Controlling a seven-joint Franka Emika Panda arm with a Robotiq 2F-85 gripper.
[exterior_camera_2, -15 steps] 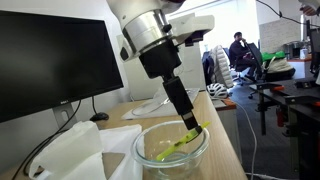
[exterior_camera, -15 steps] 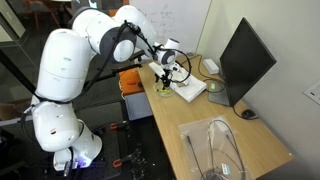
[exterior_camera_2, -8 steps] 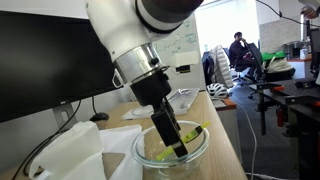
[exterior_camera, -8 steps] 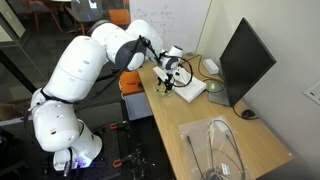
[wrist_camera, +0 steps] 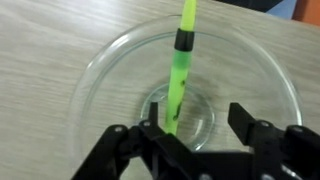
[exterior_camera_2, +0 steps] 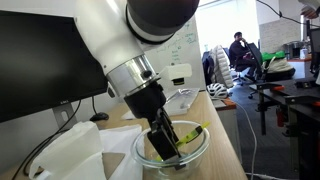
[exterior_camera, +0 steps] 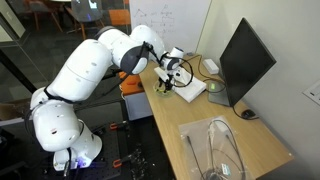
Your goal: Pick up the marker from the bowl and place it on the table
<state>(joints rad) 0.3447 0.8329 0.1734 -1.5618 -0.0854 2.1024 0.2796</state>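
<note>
The bowl (wrist_camera: 110,70) is clear glass with a greenish tint and stands on the light wooden table (wrist_camera: 50,40). The yellowish-green marker (wrist_camera: 178,70) lies in it, leaning from the bottom up over the far rim. My gripper (wrist_camera: 197,110) is open and lowered into the bowl. Its two black fingers straddle the marker's lower end, which is nearer the left finger, and I cannot tell whether they touch. In an exterior view the gripper (exterior_camera_2: 166,147) reaches into the bowl (exterior_camera_2: 140,152) beside the marker (exterior_camera_2: 193,132). The other exterior view shows the gripper (exterior_camera: 165,86) at the table's (exterior_camera: 190,115) far end.
A black monitor (exterior_camera: 245,58) stands along the table's edge, with a mouse (exterior_camera: 248,113) and a small white object (exterior_camera: 210,67) near it. White paper (exterior_camera: 190,90) lies beside the bowl. A clear plastic bag (exterior_camera: 215,148) covers the near end. White cloth (exterior_camera_2: 70,150) lies close to the bowl.
The gripper has gone down deeper into the bowl, beside the marker. The marker and bowl have not moved.
</note>
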